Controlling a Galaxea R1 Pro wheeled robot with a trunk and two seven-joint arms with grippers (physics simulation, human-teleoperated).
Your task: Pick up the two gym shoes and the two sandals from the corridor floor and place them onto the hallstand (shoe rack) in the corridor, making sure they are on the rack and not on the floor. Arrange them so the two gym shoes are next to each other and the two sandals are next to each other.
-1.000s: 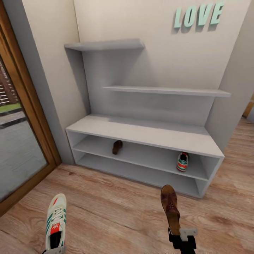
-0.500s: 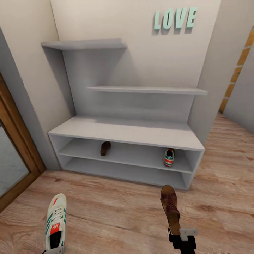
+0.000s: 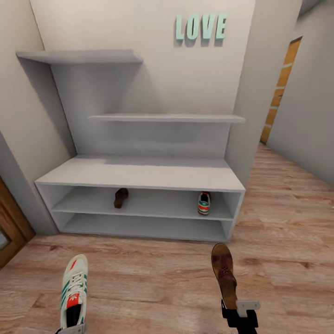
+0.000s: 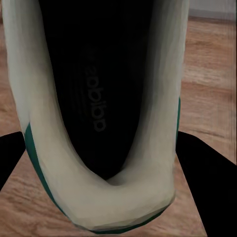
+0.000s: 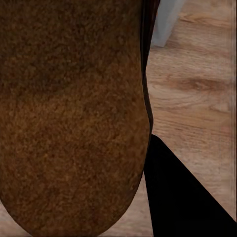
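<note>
My left gripper (image 3: 72,328) is shut on the heel of a white gym shoe (image 3: 74,290) with teal stripes, held above the corridor floor (image 3: 148,278). In the left wrist view the shoe's heel (image 4: 106,197) sits between two dark fingers (image 4: 205,173). My right gripper (image 3: 234,308) is shut on a brown sandal (image 3: 224,273), its toe pointing at the hallstand (image 3: 139,174). The sandal's insole (image 5: 69,113) shows close up in the right wrist view. On the upper low shelf stand the other sandal (image 3: 121,197) at the left and the other gym shoe (image 3: 203,203) at the right.
A wooden door frame (image 3: 11,229) stands left of the rack. Teal LOVE letters (image 3: 200,27) hang on the wall above. To the right the corridor runs on past a wall corner to a wooden doorway (image 3: 279,88). Bare floor lies between me and the rack.
The whole head view has swung to the right, so the rack and door frame slid left in the picture. Both grippers hold their shoes as before.
</note>
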